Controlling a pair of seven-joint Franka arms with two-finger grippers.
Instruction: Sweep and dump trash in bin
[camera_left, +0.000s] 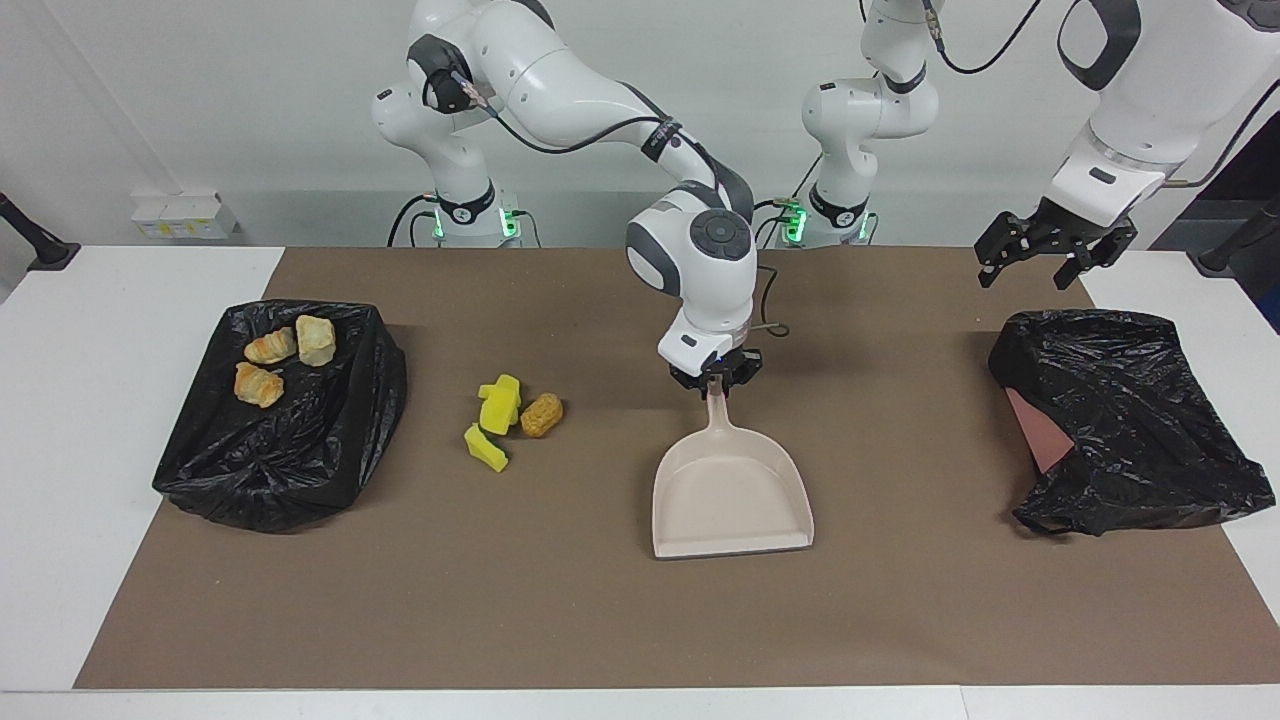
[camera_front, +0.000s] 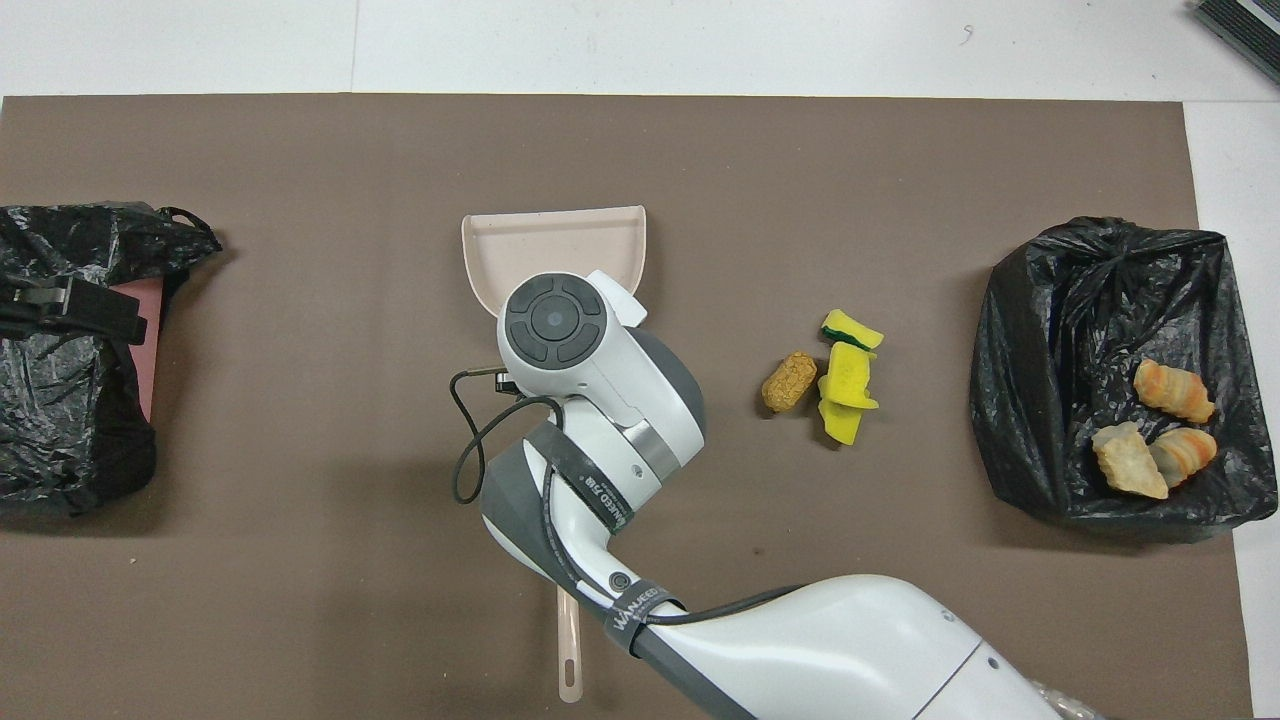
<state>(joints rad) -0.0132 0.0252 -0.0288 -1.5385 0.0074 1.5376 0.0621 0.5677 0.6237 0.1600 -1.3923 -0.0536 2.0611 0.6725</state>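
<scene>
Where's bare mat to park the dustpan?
Free: mat between dustpan and the black bag under the left pincer, plus the strip along the mat's edge farthest from the robots. Crowded: around the yellow sponge chunks and brown lump.

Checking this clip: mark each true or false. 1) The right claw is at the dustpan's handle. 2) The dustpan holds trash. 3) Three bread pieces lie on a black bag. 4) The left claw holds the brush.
1) True: the right claw is at the dustpan handle.
2) False: it is empty; the yellow sponge chunks and brown lump lie on the mat.
3) True: bread pieces on the black bag.
4) False: the left claw is open and empty.
</scene>
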